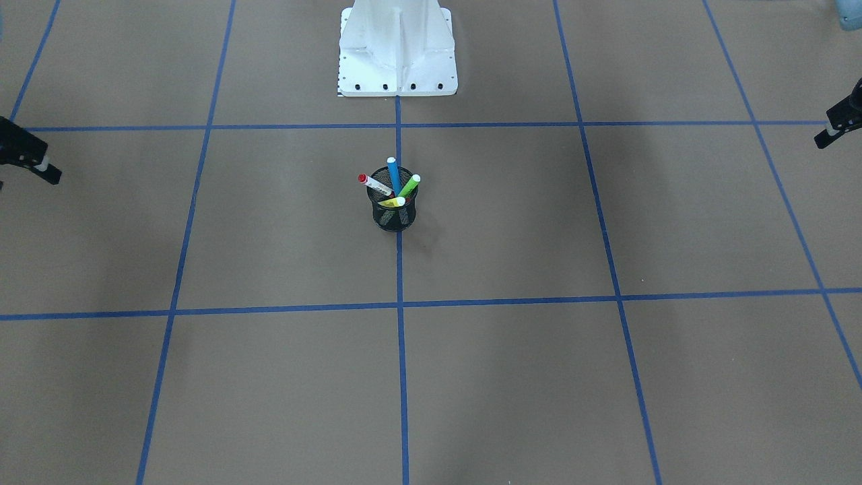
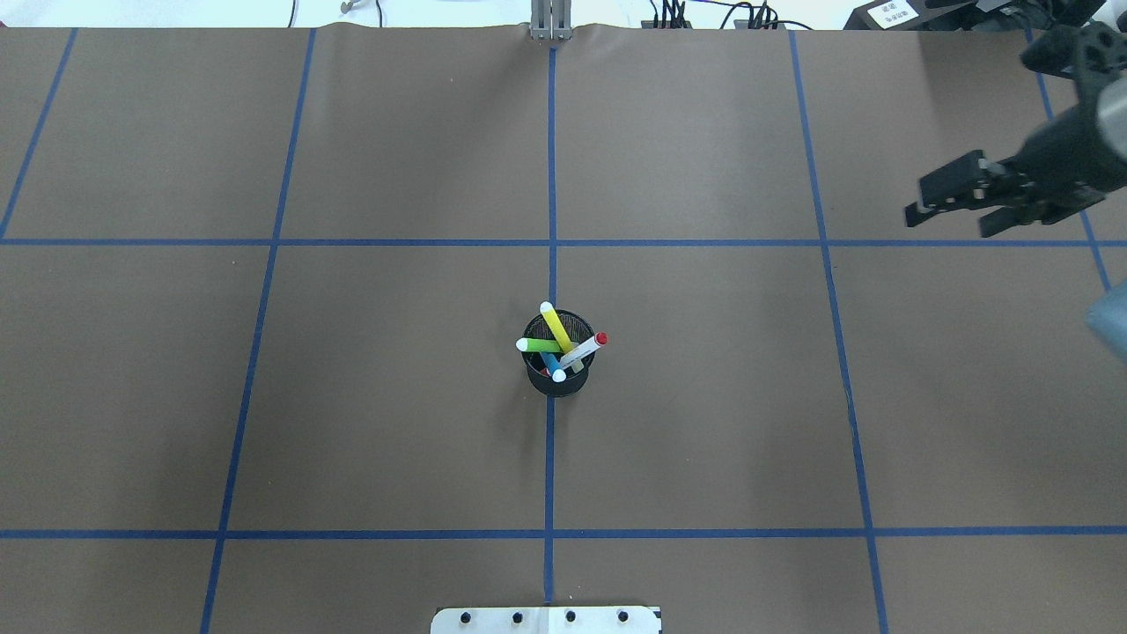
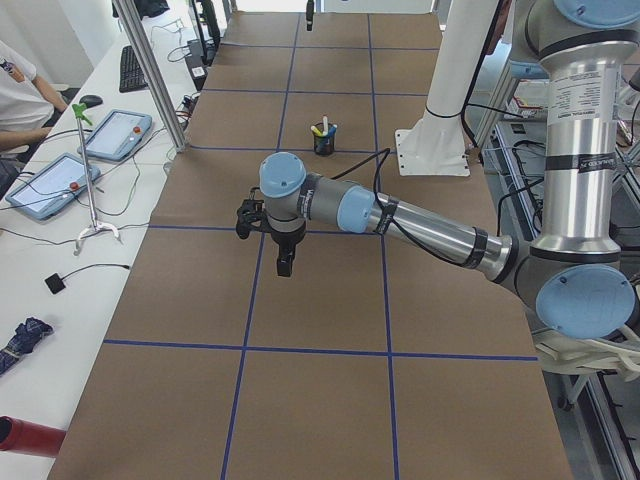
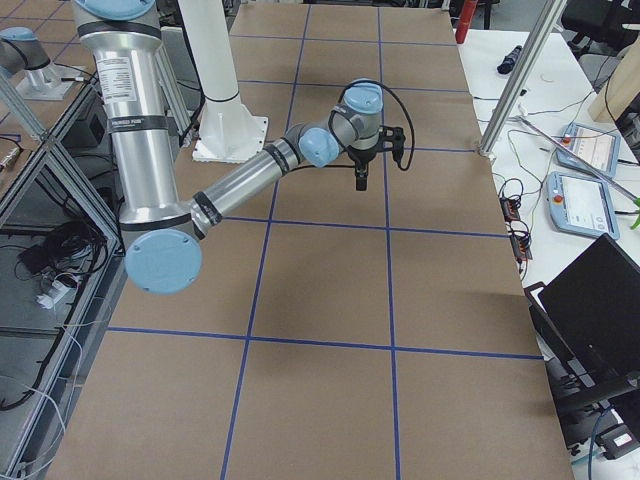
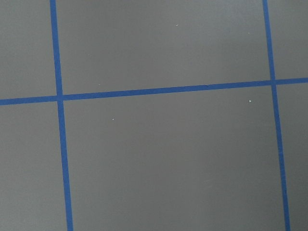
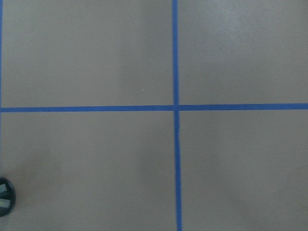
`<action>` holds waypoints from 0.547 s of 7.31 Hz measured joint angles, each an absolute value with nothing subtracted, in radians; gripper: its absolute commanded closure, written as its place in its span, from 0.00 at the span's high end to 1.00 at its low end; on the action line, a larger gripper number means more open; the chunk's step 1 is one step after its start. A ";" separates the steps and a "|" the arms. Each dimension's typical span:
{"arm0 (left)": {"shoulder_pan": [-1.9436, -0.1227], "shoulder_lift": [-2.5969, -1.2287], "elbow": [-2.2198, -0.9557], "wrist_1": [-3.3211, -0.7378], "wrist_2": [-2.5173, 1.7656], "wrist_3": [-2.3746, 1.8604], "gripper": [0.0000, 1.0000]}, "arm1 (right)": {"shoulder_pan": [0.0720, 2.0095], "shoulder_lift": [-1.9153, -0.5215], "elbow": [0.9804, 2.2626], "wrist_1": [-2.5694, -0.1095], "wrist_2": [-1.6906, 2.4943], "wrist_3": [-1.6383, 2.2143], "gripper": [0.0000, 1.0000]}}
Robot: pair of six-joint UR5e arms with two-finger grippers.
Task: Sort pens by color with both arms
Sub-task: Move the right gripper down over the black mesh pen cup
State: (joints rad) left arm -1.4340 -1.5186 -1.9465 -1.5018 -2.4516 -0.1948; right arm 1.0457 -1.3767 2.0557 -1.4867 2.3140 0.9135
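Four pens stand together in a black mesh cup [image 1: 394, 214] at the table's middle: blue [image 1: 393, 174], green [image 1: 409, 186], yellow [image 1: 392, 201] and white with a red cap [image 1: 374, 184]. From overhead they are the yellow [image 2: 556, 328], green [image 2: 544, 345], blue [image 2: 552, 364] and white pen [image 2: 585, 350]. My right gripper [image 2: 949, 223] hovers far to the cup's right, empty, its fingers apart. My left gripper [image 1: 824, 129] shows only at the front view's right edge, empty, and seems open. Both point down at bare table.
The white pedestal base [image 1: 397, 54] stands behind the cup on the robot's side. Blue tape lines split the brown table into squares. The cup's rim [image 6: 5, 202] shows at the right wrist view's lower left corner. Tablets and cables lie on the operators' side table [image 3: 60, 180].
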 measured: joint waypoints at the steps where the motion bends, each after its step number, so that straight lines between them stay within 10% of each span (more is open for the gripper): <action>1: -1.433 -1.519 -1.944 -1.502 -2.451 -0.194 1.00 | 0.940 -1.291 2.066 -1.487 2.222 1.049 0.99; 4: -1.433 -1.520 -1.938 -1.502 -2.449 -0.193 1.00 | 0.619 -1.107 2.074 -1.493 1.862 1.259 0.96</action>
State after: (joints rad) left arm -1.4328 -1.5197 -1.9383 -1.5018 -2.4488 -0.1934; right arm 0.6194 -1.1069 2.0744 -1.4933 1.8622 1.2587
